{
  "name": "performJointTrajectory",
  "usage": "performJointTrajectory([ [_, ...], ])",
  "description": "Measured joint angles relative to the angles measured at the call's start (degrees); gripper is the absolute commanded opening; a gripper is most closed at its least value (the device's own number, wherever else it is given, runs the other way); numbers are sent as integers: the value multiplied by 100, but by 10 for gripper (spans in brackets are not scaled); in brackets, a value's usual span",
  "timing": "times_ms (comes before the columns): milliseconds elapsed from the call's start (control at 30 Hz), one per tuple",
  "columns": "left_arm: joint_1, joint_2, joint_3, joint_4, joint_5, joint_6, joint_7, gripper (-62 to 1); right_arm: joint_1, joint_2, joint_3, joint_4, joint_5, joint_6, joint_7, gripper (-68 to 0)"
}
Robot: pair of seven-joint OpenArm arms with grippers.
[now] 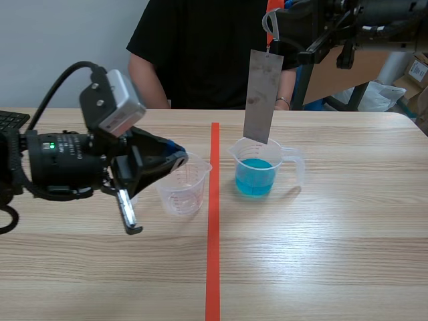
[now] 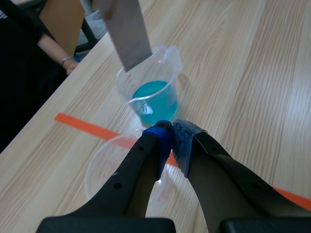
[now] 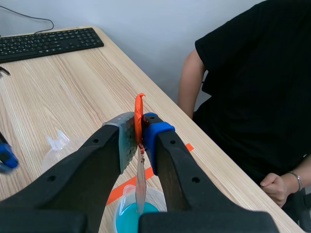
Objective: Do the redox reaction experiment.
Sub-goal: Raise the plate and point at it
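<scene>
A grey metal strip [image 1: 263, 97] hangs upright from my right gripper [image 1: 273, 41], which is raised high and shut on the strip's orange-taped upper end [image 3: 139, 109]. The strip's lower end is just above a clear beaker of blue liquid [image 1: 255, 175], right of the tape line. In the right wrist view the strip [image 3: 140, 179] shows edge-on over the blue liquid [image 3: 129, 217]. An empty clear cup [image 1: 183, 188] stands left of the line. My left gripper [image 2: 171, 141] is at the near rim of that cup [image 2: 104, 167], fingers closed on nothing.
A person in a black shirt [image 1: 200, 47] sits across the table, one hand [image 3: 278, 187] resting at its far edge. A keyboard [image 3: 48, 42] lies at the far left. An orange-red tape line [image 1: 213, 234] runs down the table's middle. A small metal piece [image 1: 127, 212] hangs below the left arm.
</scene>
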Motion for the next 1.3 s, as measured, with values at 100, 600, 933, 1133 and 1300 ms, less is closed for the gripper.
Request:
performJointTrajectory([
  [100, -313, 306, 365, -37, -2, 417, 107, -563, 0, 0, 0, 0, 2, 2, 2, -660],
  [600, -1591, 1565, 1152, -2218, 527, 809, -125, -563, 0, 0, 0, 0, 0, 2, 2, -660],
  [933, -2050, 2070, 1152, -3106, 748, 807, -404, -563, 0, 0, 0, 0, 0, 2, 2, -660],
  [1133, -2251, 2299, 1152, -3438, 750, 813, -470, -563, 0, 0, 0, 0, 0, 2, 2, -660],
  [1300, -2280, 2385, 1152, -3630, 1008, 855, -636, -563, 0, 0, 0, 0, 0, 4, 0, -660],
])
